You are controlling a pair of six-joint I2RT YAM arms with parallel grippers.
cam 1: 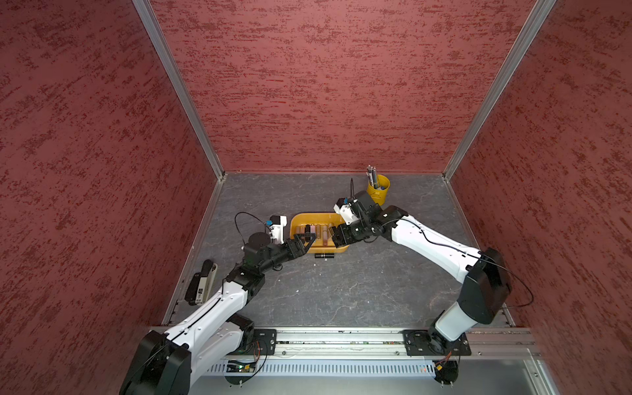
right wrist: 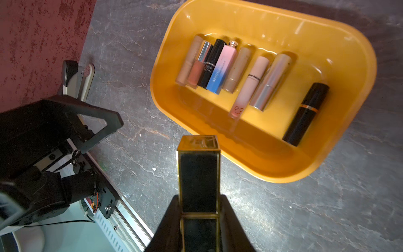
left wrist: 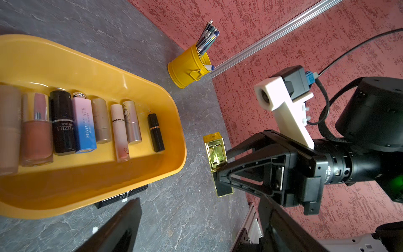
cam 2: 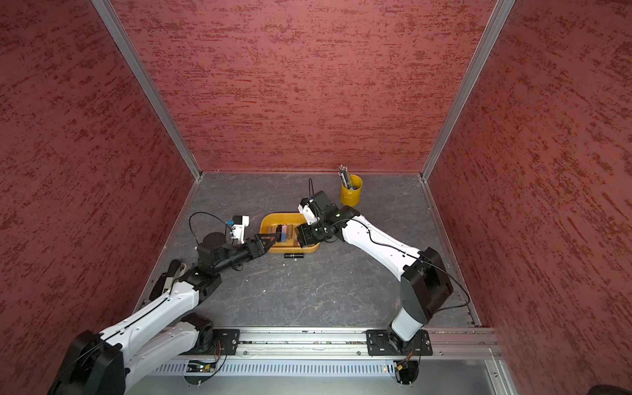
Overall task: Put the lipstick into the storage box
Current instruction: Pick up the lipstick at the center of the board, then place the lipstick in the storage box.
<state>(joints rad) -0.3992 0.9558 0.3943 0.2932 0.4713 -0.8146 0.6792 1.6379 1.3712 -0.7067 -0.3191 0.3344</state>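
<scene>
Right claw (right wrist: 199, 204), we note, clamps the gold-edged black lipstick (right wrist: 198, 172); left claw (cam 1: 306, 238) stands wide apart over the storage box (cam 1: 309, 216).

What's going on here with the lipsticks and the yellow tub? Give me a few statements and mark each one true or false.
1. The right hand grips a gold-edged black lipstick. True.
2. The storage box is empty. False: eight lipsticks lie in a row inside it.
3. The left hand holds a pen. False: it is open and holds nothing.
4. A plain black lipstick lies on the table beside the box. True.
5. The pen cup lies on its side. False: it stands upright with pens in it.
</scene>
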